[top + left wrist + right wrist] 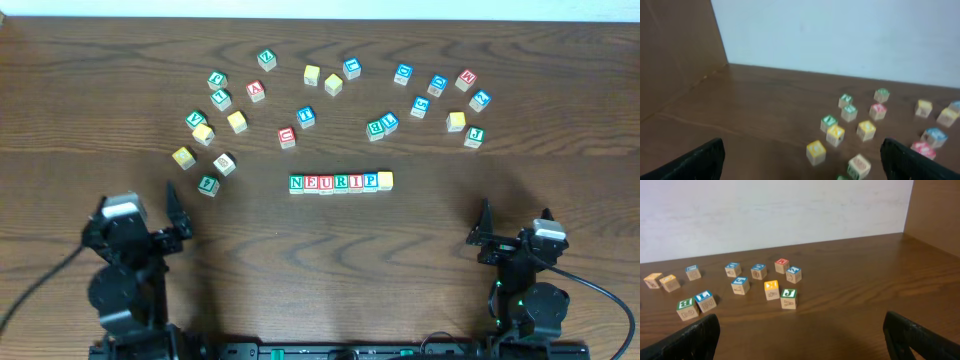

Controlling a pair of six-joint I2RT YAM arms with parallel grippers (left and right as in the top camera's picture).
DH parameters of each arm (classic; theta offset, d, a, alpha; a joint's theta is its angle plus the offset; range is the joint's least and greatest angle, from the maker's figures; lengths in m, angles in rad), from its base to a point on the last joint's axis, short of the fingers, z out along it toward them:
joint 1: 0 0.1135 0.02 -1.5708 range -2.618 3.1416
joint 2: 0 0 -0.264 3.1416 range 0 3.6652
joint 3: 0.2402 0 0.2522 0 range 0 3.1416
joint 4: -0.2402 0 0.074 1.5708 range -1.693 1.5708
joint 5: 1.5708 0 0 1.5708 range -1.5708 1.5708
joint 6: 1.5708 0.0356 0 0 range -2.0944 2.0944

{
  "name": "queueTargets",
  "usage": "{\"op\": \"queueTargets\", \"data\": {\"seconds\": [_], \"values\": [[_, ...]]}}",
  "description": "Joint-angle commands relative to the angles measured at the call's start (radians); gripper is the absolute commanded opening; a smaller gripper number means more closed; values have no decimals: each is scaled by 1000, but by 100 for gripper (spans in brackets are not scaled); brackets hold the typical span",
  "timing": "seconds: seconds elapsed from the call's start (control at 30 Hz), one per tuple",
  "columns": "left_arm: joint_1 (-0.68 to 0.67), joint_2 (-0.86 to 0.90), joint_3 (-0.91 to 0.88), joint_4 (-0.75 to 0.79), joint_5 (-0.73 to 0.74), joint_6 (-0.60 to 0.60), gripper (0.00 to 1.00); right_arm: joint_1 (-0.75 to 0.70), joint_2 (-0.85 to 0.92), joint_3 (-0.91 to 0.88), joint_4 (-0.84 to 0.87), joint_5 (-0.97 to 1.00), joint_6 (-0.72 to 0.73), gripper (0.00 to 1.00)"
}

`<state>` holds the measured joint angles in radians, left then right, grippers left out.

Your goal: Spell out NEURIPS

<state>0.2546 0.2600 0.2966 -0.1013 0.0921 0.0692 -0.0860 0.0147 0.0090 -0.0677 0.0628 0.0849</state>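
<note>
On the wooden counter (320, 270) we are holding the left pincer (137, 210) and the right pincer (515, 226) spread wide, gripping nothing, while the NEURIPS row (340, 182) is sitting mid-counter, beyond both.

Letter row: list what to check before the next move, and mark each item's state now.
1. Letter row reads N, E, U, R, I, P in order: ok.
2. Yellow block at its right end shows an S: cannot tell, no letter is readable.
3. Row straight, blocks side by side: ok.
4. Left gripper open and empty: ok.
5. Right gripper open and empty: ok.
6. Both grippers well back from the row: ok.
</note>
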Motion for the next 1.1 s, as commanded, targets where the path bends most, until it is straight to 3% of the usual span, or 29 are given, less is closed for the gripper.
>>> {"op": "queueTargets", "data": {"seconds": [0.0, 1.07], "values": [[5, -77, -90, 11, -20, 28, 98, -6, -8, -3, -2, -2, -15, 99], [5, -118, -143, 11, -44, 37, 98, -6, -8, -3, -2, -2, -15, 99]]}}
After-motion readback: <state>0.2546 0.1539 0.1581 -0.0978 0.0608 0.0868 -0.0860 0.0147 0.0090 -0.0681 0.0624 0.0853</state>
